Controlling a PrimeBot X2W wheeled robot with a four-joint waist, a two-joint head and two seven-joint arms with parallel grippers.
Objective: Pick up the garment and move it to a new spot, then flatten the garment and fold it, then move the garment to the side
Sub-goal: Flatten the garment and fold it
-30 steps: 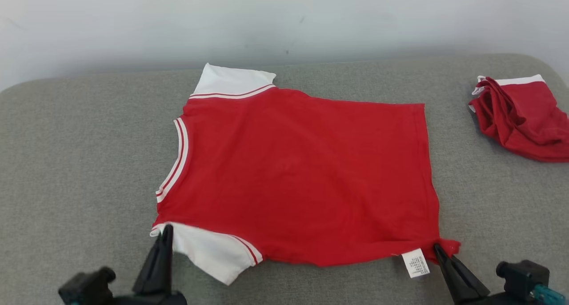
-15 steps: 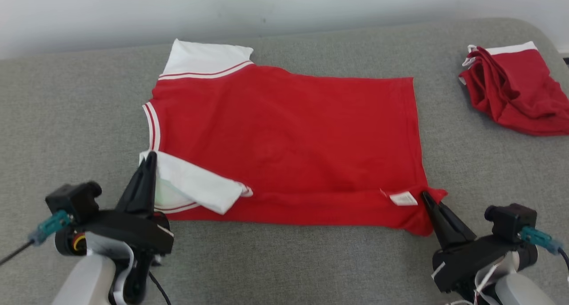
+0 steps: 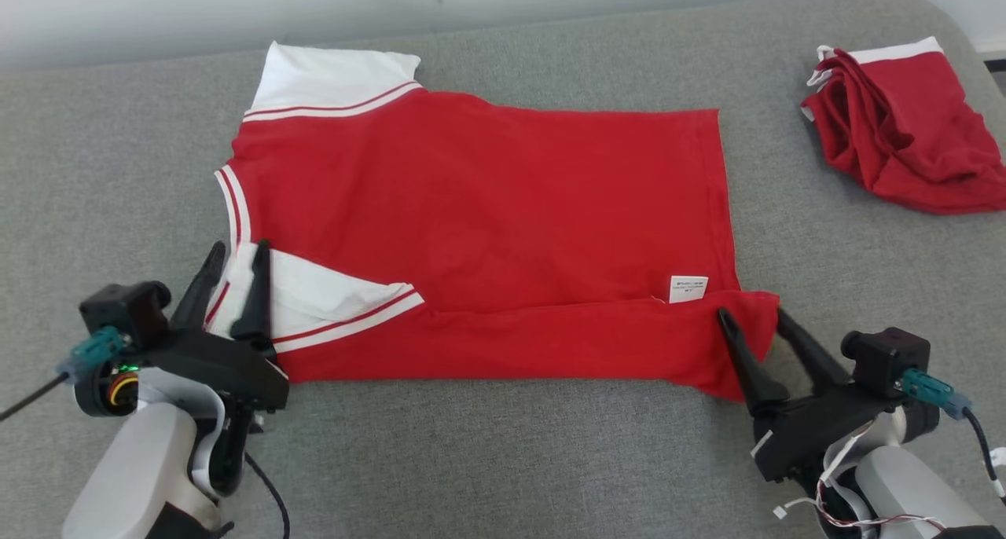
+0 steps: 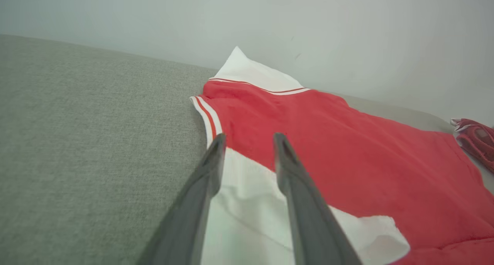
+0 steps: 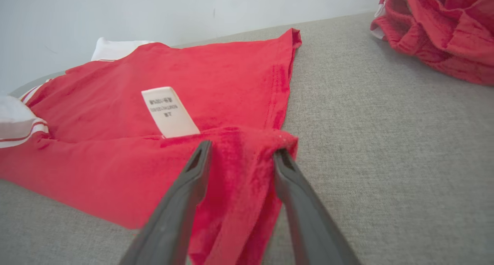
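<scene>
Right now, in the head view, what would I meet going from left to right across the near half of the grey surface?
left tool → folded white sleeve → care label → right tool → crumpled red garment, which lies farther back.

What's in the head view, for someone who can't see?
A red shirt with white sleeves lies flat on a grey fabric surface, near edge folded over. The open left gripper is at its folded sleeve, the open right gripper at its hem corner. A crumpled red garment lies far right.
</scene>
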